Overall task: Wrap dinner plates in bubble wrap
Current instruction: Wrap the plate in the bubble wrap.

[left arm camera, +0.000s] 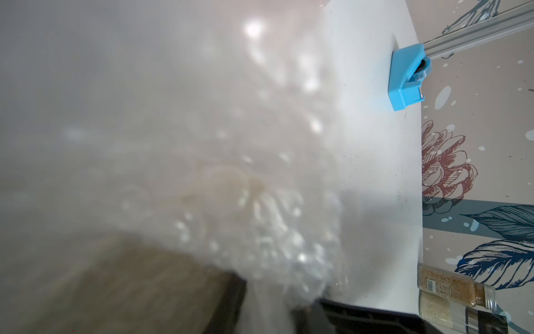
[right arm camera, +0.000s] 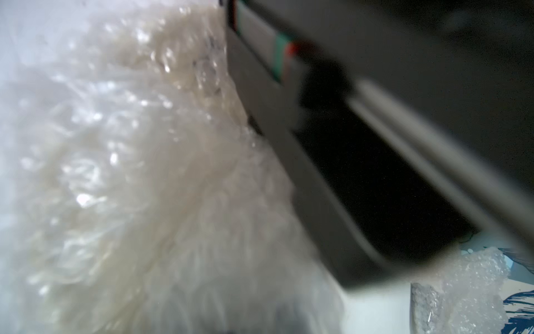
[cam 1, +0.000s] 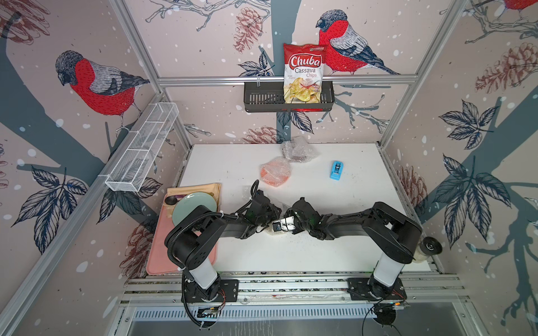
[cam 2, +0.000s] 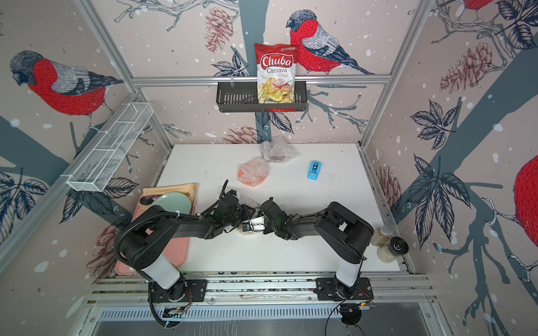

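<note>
Wrist views are filled with blurred bubble wrap (right arm camera: 130, 188), so I cannot tell if the left gripper (cam 1: 275, 218) or right gripper (cam 1: 283, 224) is open or closed. Both meet over a wrapped bundle (cam 1: 270, 232), mostly hidden. Wrapped orange plate (cam 1: 275, 173) and dark plate (cam 1: 298, 152) lie farther back, on white table (cam 1: 334, 247); bird wallpaper (cam 1: 87, 87) around.

Blue tape dispenser (cam 1: 336, 170), chips bag (cam 1: 304, 72) in black basket (cam 1: 256, 99), green plate (cam 1: 193, 203)
</note>
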Robot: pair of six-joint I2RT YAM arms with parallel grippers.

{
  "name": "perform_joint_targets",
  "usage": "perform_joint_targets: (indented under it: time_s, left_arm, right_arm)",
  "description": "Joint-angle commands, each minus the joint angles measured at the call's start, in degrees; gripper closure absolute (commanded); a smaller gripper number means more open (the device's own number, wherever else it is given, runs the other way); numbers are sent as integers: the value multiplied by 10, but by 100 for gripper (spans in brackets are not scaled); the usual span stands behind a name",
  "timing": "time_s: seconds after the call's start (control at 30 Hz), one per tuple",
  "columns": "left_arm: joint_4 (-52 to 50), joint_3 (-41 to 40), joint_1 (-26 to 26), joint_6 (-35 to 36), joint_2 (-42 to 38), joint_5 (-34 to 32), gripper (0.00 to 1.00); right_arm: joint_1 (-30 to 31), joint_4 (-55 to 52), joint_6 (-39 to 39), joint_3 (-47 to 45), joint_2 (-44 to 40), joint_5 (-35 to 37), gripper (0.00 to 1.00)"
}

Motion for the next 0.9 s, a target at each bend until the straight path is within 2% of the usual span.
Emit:
perform_joint_targets:
  time_s: [0.0,0.1,0.13,0.17,0.2,0.3,0.37,0.4,0.47,0.5,0.53,0.57,0.6,0.67,0.7,0.77,0.87]
  left_arm:
    - [-94,-6,-5,11,15,35,98]
    - [-91,-6,-5,10,20,33,100]
    - [-91,-7,-4,9,19,30,100]
    - [-87,-11,-4,6,17,29,100]
    - [-84,-14,-4,5,15,28,100]
    - [-69,-22,-4,3,10,26,100]
    - [-64,-25,-4,3,9,26,100]
    - [-60,-27,-4,2,7,27,100]
    - [-52,-31,-4,0,4,31,100]
    - [-51,-31,-4,-1,3,31,100]
    - [-50,-31,-4,-1,2,32,100]
    - [-49,-31,-4,-2,2,30,100]
    - [-47,-32,-3,-4,2,30,100]
    - [-43,-34,-4,-8,2,30,100]
    - [-40,-35,-4,-10,1,30,100]
    - [-42,-36,-4,-13,0,27,100]
    - [-37,-39,-4,-18,2,24,100]
  right_arm:
    - [0,-66,44,-2,-15,-14,69]
    - [-6,-50,93,-6,-64,-24,48]
    - [-10,-37,115,-12,-90,-21,34]
    - [-14,-26,142,-17,-118,-18,8]
    - [-18,-11,170,-27,-142,-8,0]
    - [-32,83,292,-67,-218,77,1]
    - [-60,107,442,-70,-257,127,0]
    - [-83,79,527,-60,-271,107,1]
    - [-149,26,712,-50,-288,-10,0]
    - [-166,16,778,-49,-288,-33,0]
    - [-179,9,820,-50,-281,-70,2]
    - [-184,8,841,-49,-271,-102,15]
    - [-183,8,858,-49,-261,-118,25]
    - [-176,10,903,-43,-237,-140,39]
    - [-172,0,922,-29,-220,-157,49]
    - [-161,-50,922,21,-173,-188,66]
    - [-133,-119,901,82,-109,-212,97]
